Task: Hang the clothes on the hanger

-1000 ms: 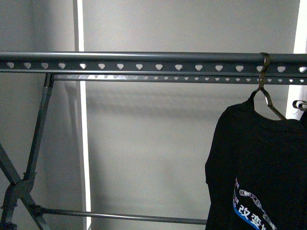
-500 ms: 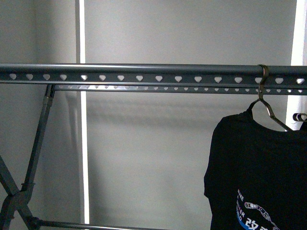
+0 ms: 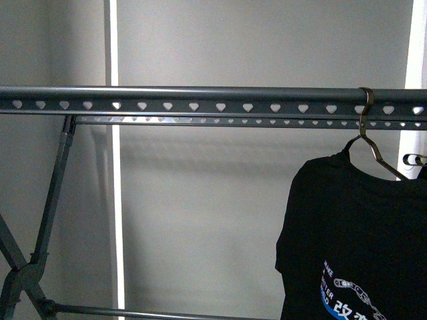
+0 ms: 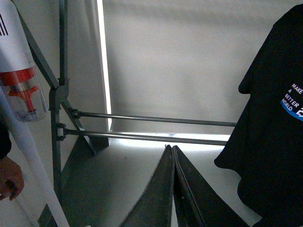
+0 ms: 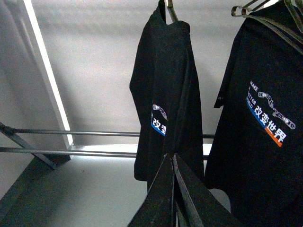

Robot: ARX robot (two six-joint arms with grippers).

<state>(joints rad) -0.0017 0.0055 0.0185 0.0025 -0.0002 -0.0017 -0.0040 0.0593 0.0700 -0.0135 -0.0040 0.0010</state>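
Observation:
A black T-shirt [image 3: 353, 233] with a white-and-blue chain graphic hangs on a wire hanger [image 3: 368, 137] hooked over the dark grey rail [image 3: 200, 103] with heart-shaped holes, near its right end. Neither gripper shows in the front view. My left gripper [image 4: 171, 148] is shut and empty, left of the shirt [image 4: 274, 142], apart from it. My right gripper [image 5: 171, 156] is shut, its tips in line with the lower hem of the hanging shirt [image 5: 165, 94]; I cannot tell if they touch.
A second black printed T-shirt [image 5: 265, 123] hangs to the right on another hanger [image 3: 415, 160]. The rack's lower cross bars [image 4: 156, 119] and folding legs [image 3: 50, 200] stand on the left. A person's hand [image 4: 9, 177] and a white-and-red appliance [image 4: 21, 80] are beside the rack's leg.
The rail sits about as high in the front view as a second ago. The hanging shirt has shifted slightly left, and its graphic shows a little higher.

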